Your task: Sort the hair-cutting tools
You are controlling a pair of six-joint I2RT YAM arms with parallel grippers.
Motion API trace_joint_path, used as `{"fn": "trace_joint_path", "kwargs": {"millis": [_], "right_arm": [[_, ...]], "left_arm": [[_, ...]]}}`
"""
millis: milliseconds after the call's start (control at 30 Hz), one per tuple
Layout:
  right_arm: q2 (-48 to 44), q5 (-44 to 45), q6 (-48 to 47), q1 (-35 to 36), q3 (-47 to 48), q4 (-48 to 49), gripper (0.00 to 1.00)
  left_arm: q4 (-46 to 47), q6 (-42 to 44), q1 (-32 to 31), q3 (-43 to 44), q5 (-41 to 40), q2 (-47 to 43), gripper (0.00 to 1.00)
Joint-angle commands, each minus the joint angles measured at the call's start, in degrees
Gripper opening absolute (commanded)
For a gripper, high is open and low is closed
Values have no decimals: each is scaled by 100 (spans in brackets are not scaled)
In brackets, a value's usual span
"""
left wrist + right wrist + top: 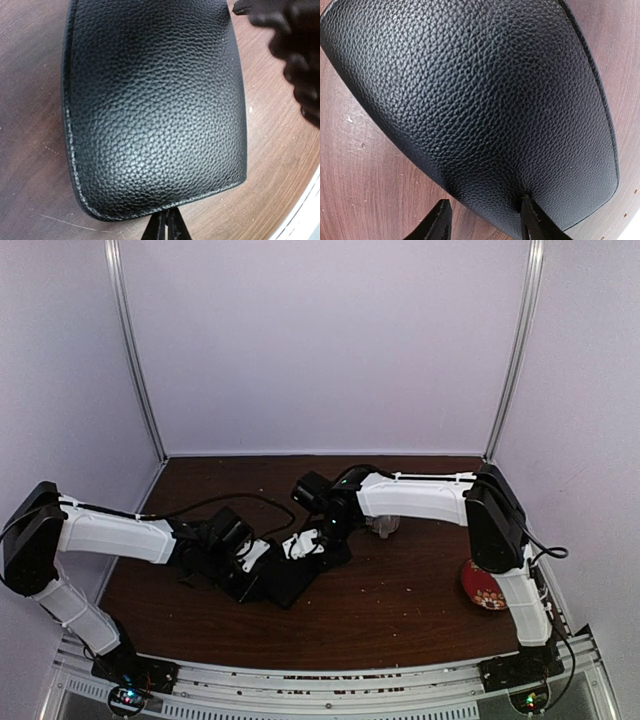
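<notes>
Overhead cam is the only one showing the full layout. There's a brown wood-grain table (400,630) boxed in by pale walls on three sides, with bare wood in the lower middle and along the back. Both arms meet mid-frame over a black case (290,585). A red floral plate (487,588) sits at the right edge, and a pale mug (386,527) is half hidden behind the right arm.

Wrist cams are basically all case: pebbled black leather, a rounded corner, stitching along the rim. On the left wrist cam, the left gripper (167,227) has its tips pressed together right at the case's bottom edge. On the right wrist cam, the right gripper (484,212) has its fingers apart, straddling the case's corner, one finger (530,220) over the leather.

Can't make out the scissors or clips in any view.
</notes>
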Motion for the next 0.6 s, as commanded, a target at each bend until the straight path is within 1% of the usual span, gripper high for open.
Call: {"fn": "trace_joint_path", "kwargs": {"millis": [0,100,167,267,333,400,500,567], "right_arm": [[201,-37,648,-171,-252,54,47],[175,-171,791,-174,-243,-172,47],[66,-367,956,-146,-404,-251,47],[-174,-803,1196,-31,-561,-393,51],[-288,-1251,1342,62,-462,-556,51],[-386,-1480,1445,80,-294,-646,52],[-565,-1420,1327,13,-176,-636,53],[-672,-1182,1103,-16,-265,-448,55]], "left_arm": [[651,270,-256,161,131,154,0],[314,356,-48,243,-156,165,0],[157,468,118,292,-337,135,0],[-49,641,365,425,-805,191,0],[-134,738,485,559,-1042,289,0],[-171,879,609,702,-1126,390,0],[-196,1125,715,858,-1259,507,0],[-177,1246,811,925,-1339,579,0]]}}
